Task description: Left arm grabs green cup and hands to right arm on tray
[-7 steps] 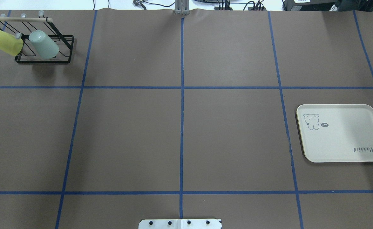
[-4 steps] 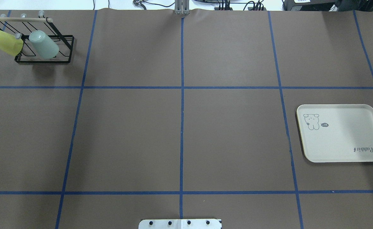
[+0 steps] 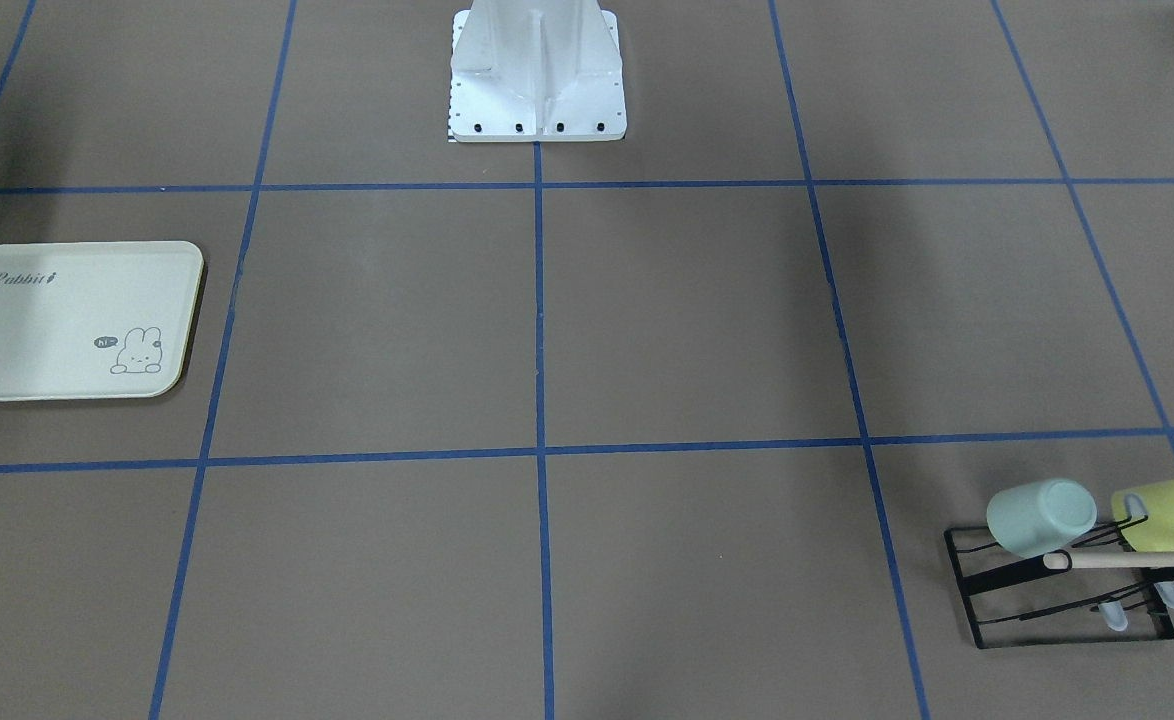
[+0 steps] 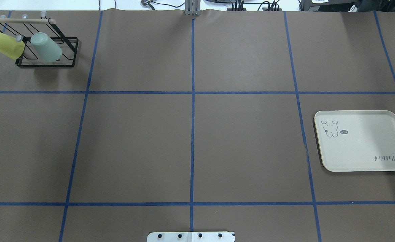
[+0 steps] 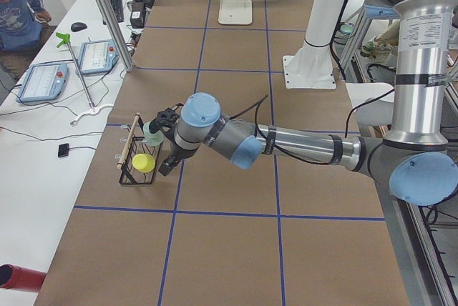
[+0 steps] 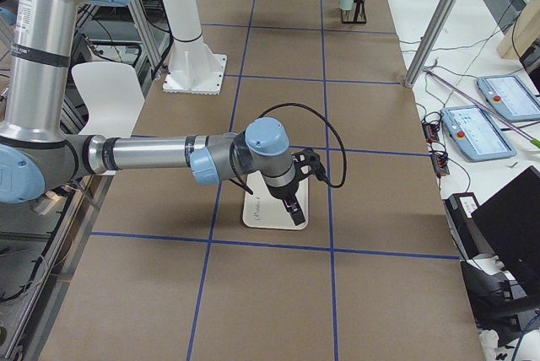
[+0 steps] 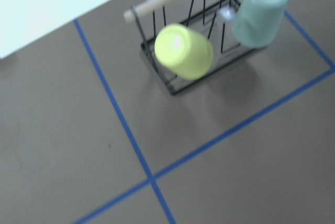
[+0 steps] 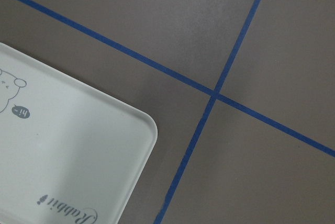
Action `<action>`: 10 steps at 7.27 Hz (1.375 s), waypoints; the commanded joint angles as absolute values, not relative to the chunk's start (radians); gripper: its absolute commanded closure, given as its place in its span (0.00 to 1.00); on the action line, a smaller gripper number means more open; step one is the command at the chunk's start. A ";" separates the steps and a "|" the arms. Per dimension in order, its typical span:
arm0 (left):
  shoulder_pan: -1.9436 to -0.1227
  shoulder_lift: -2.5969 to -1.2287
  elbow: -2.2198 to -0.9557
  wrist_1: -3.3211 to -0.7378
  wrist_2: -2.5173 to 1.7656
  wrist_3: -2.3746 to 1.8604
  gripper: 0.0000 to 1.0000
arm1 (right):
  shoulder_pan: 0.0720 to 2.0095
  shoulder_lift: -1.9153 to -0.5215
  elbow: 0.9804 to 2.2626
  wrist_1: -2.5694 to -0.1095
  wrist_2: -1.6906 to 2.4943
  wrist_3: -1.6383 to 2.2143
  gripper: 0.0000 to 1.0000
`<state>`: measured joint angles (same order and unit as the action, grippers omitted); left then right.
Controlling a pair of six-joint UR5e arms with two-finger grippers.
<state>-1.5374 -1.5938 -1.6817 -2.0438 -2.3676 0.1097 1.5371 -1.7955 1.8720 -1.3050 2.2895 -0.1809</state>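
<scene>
The green cup (image 4: 46, 47) hangs mouth-down on a peg of a black wire rack (image 4: 68, 64) at the far left corner; it also shows in the front view (image 3: 1042, 517) and the left wrist view (image 7: 260, 13). The left gripper (image 5: 164, 167) shows only in the exterior left view, hovering beside the rack; I cannot tell if it is open. The cream tray (image 4: 362, 148) lies at the right, bare. The right gripper (image 6: 294, 212) shows only in the exterior right view, above the tray (image 6: 257, 211); I cannot tell if it is open.
A yellow-green cup (image 4: 5, 44) hangs on the same rack, left of the green cup. A wooden bar (image 4: 19, 20) tops the rack. The robot's white base plate (image 4: 190, 236) sits at the near edge. Blue tape lines grid the brown table.
</scene>
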 commanded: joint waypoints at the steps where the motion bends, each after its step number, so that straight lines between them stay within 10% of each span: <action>1: -1.494 -1.705 -1.559 -2.086 -2.367 0.092 0.00 | 1.537 -1.776 1.856 -1.298 2.292 -0.169 0.00; 10: -1.186 -1.999 -1.376 -2.111 -2.217 -0.339 0.00 | 1.537 -1.750 1.847 -1.298 2.310 -0.120 0.00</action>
